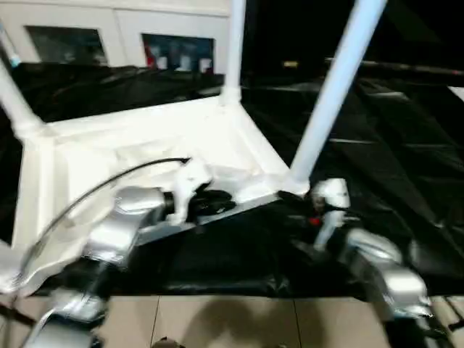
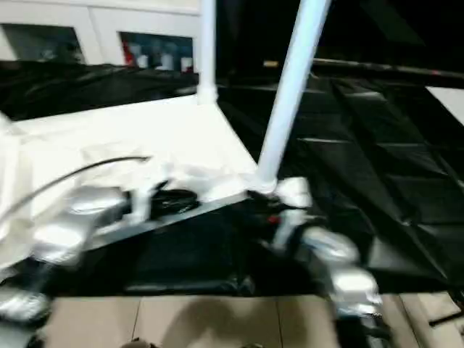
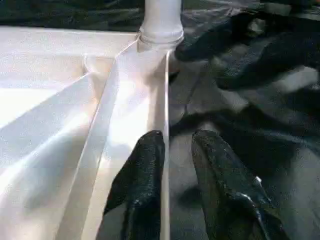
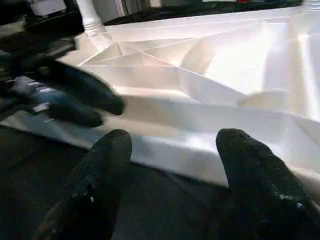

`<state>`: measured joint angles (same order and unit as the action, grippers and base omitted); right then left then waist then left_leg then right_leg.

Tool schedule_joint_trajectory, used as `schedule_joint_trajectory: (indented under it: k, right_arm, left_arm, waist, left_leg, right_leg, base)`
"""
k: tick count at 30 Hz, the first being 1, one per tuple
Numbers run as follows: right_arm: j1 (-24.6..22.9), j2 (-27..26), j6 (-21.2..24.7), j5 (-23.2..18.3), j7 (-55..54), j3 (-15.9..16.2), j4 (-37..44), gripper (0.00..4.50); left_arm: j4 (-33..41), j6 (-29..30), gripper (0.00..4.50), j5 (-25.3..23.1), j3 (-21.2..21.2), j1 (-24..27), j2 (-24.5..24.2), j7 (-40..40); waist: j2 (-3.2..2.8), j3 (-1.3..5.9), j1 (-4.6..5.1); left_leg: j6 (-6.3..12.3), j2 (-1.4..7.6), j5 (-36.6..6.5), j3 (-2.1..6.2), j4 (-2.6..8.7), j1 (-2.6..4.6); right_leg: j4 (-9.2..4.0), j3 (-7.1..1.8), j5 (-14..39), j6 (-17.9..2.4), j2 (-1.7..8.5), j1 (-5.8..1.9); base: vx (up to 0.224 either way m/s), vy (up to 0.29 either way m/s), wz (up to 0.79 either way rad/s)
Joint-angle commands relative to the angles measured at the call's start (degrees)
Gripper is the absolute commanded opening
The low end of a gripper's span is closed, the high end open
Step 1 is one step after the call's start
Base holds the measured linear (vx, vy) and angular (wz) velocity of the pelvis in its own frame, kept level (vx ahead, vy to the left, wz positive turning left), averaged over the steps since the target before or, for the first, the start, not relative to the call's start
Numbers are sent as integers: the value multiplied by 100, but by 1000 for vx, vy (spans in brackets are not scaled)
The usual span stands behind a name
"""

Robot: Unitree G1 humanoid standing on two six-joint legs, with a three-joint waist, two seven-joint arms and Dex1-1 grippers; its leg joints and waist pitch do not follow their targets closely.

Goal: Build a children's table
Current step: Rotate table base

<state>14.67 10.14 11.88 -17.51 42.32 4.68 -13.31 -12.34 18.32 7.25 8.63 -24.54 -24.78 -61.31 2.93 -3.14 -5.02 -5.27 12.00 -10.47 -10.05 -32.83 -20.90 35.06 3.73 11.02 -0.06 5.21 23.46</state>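
L arm comes in low from the near-left, silver forearm angled up toward the table's near edge. Left gripper point(image 3: 172, 150) sits right at that edge: fingers point(image 3: 142, 170) a narrow gap apart, one over the inside of the rim, the other outside it, straddling the thin edge wall. Can't tell if they actually pinch it.

R arm reaches in from the near-right, forearm tilted up and inward. Right gripper point(image 4: 172, 152) stands wide, nothing between its fingers point(image 4: 107, 165), pointing at the table's rim from just off it, over the black cloth point(image 1: 406, 167).

Children's table point(image 1: 145, 152) lies upside down on the cloth-covered work surface, ribbed underside up, left-centre of the head view. Three legs seen standing up from corner sockets: near-right leg point(image 1: 333, 87) leaning a bit rightward, far leg point(image 1: 235, 43) upright, left leg point(image 1: 14, 94) at the pic's edge. Near-left corner overhangs toward the robot.

Edges/room: the table's near edge runs diagonally between the two grippers; the right gripper is close beside the near-right corner socket. Open black cloth to the right of the table, well apart from anything. Work surface's front edge is just below the grippers, tan floor point(image 1: 217, 319) beyond it. Cabinets point(image 1: 116, 36) far back.
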Motion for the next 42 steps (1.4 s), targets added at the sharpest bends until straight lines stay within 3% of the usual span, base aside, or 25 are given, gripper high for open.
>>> schedule_joint_trajectory:
  k: [1,4,5,7,8,9,10,11,12,13,15,17,18,21,23,25,26,27,29,30,33,34,37,40,42]
  right_arm:
    - [238,-136,-115,116,-237,12,-309,300]
    - [457,-264,-254,207,-401,67,-553,300]
    - [590,-323,-334,253,-545,49,-710,300]
    - [813,-427,-532,398,-921,-74,-1012,300]
    - [922,-458,-618,463,-1148,-165,-1172,300]
    - [1020,-467,-703,489,-1343,-271,-1320,300]
    - [1184,-482,-845,534,-1673,-450,-1570,300]
    - [1273,-482,-901,516,-1812,-565,-1714,300]
    - [1357,-458,-952,517,-1988,-676,-1859,300]
    - [1440,-419,-977,492,-2139,-786,-2021,300]
    - [1642,-280,-1060,566,-2565,-936,-2460,300]
    - [1803,-198,-1140,568,-2847,-1054,-2796,300]
    - [1910,-145,-1203,568,-3030,-1130,-3023,300]
    - [2422,93,-1420,582,-3704,-1412,-3885,300]
    - [2723,228,-1564,598,-3968,-1553,-4313,300]
    - [2958,386,-1682,598,-4180,-1638,-4634,300]
    - [2978,405,-1692,602,-4195,-1637,-4664,300]
    - [3023,466,-1726,601,-4225,-1644,-4731,300]
    - [3081,592,-1839,586,-4272,-1677,-4866,300]
    - [3070,622,-1877,563,-4268,-1708,-4883,300]
    - [3045,654,-2008,598,-4108,-1693,-4961,300]
    - [3038,655,-2050,649,-4039,-1646,-4988,300]
    - [3003,602,-2143,681,-3763,-1591,-5007,300]
    - [2861,530,-2246,776,-3199,-1329,-4849,300]
    - [2833,521,-2253,806,-3117,-1271,-4813,300]
  left_arm:
    - [549,438,142,163,-165,253,-242,-127]
    - [968,728,167,271,-336,550,-464,-130]
    - [1179,867,174,334,-444,715,-561,-111]
    - [1684,1196,179,503,-614,1060,-785,-56]
    - [1876,1311,185,565,-698,1212,-874,-47]
    - [2037,1376,198,610,-809,1380,-949,-38]
    - [2308,1486,198,687,-996,1664,-1075,-23]
    - [2474,1533,207,724,-1112,1841,-1146,-8]
    - [2605,1579,214,757,-1219,1987,-1172,30]
    - [2695,1485,219,731,-1324,2121,-1165,84]
    - [2838,1324,237,692,-1518,2388,-1123,207]
    - [2921,1268,252,668,-1597,2565,-1135,267]
    - [2984,1259,255,662,-1636,2681,-1148,312]
    - [3268,1344,281,680,-1715,3124,-1224,454]
    - [3368,1318,294,662,-1779,3316,-1221,571]
    - [3211,1051,302,554,-1867,3221,-1102,792]
    - [3187,1024,313,543,-1876,3199,-1088,818]
    - [3079,928,325,516,-1902,3085,-1040,902]
    - [2816,726,335,454,-1865,2763,-974,1082]
    - [2729,672,338,449,-1839,2628,-941,1131]
    - [2557,606,374,544,-1759,2270,-825,1199]
    - [2493,596,377,604,-1751,2137,-759,1231]
    - [2318,566,404,787,-1802,1872,-590,1274]
    - [1870,301,421,773,-1973,1495,-589,1482]
    - [1790,257,432,774,-2021,1455,-631,1487]
  waist:
    - [-35,341,27]
    - [-51,340,45]
    - [36,345,27]
    - [6,348,50]
    - [-8,349,59]
    - [67,335,69]
    - [35,354,63]
    - [49,335,83]
    - [71,332,87]
    - [108,330,86]
    - [97,332,49]
    - [165,322,35]
    - [157,313,18]
    - [200,309,16]
    - [188,306,-1]
    - [210,293,-13]
    - [228,294,-1]
    - [203,303,-22]
    - [184,316,-41]
    - [217,329,-86]
    - [227,348,-95]
    - [131,355,-73]
    - [202,373,-20]
    - [123,395,68]
    - [126,401,127]
  left_leg:
    - [180,139,-826,-32,390,72]
    - [89,127,-834,-37,393,88]
    - [120,122,-704,-32,391,55]
    - [54,128,-644,-25,403,49]
    - [10,126,-666,-39,395,90]
    - [22,107,-661,-59,386,91]
    - [-26,132,-653,-47,383,102]
    - [-18,111,-642,-42,404,63]
    - [-28,101,-653,-56,389,92]
    - [-15,101,-694,-72,388,109]
    - [-44,107,-811,-72,386,135]
    - [-99,113,-934,-75,392,138]
    - [-138,110,-1134,-93,382,166]
    - [-179,104,-1245,-88,382,143]
    - [-234,108,-1393,-87,373,146]
    - [-211,97,-1580,-100,351,161]
    - [-222,86,-1568,-80,358,87]
    - [-236,89,-1530,-70,357,78]
    - [-237,79,-1466,-80,325,113]
    - [-197,65,-1322,-98,300,114]
    - [-192,60,-1078,-84,295,57]
    - [-251,55,-1094,-69,297,53]
    - [-262,47,-1185,-54,290,9]
    - [-183,33,-1144,-40,274,-9]
    - [-129,38,-1036,-28,260,-19]
  right_leg:
    - [-331,-241,678,-1280,246,-266]
    - [-320,-250,570,-1250,219,-264]
    - [-287,-247,476,-1257,235,-301]
    - [-267,-243,487,-1260,248,-292]
    - [-275,-245,479,-1262,230,-263]
    - [-290,-250,423,-1216,190,-267]
    - [-242,-253,348,-1262,234,-262]
    - [-262,-252,376,-1227,211,-285]
    - [-254,-253,331,-1159,185,-268]
    - [-276,-253,367,-1119,171,-257]
    - [-269,-256,431,-1065,173,-240]
    - [-279,-253,584,-1010,178,-225]
    - [-304,-264,782,-923,176,-181]
    - [-308,-269,951,-853,170,-187]
    - [-319,-268,1151,-809,180,-164]
    - [-355,-278,1368,-734,154,-116]
    - [-344,-287,1436,-683,162,-164]
    - [-336,-290,1415,-653,174,-178]
    - [-322,-289,1258,-631,152,-146]
    - [-300,-295,1041,-671,146,-160]
    - [-244,-284,787,-694,138,-209]
    - [-233,-276,709,-705,132,-210]
    - [-225,-277,699,-757,143,-250]
    - [-217,-282,473,-850,134,-281]
    - [-198,-288,296,-961,138,-300]
  base:
    - [0,0,0]
    - [0,0,0]
    - [0,0,0]
    - [0,0,0]
    - [0,0,0]
    - [0,0,0]
    - [0,0,0]
    - [0,0,0]
    - [0,0,0]
    - [0,0,0]
    - [0,0,0]
    - [0,0,0]
    - [0,0,0]
    - [0,0,0]
    - [0,0,0]
    - [0,0,0]
    - [0,0,0]
    - [0,0,0]
    - [0,0,0]
    - [0,0,0]
    - [0,0,0]
    - [0,0,0]
    - [0,0,0]
    - [0,0,0]
    - [0,0,0]
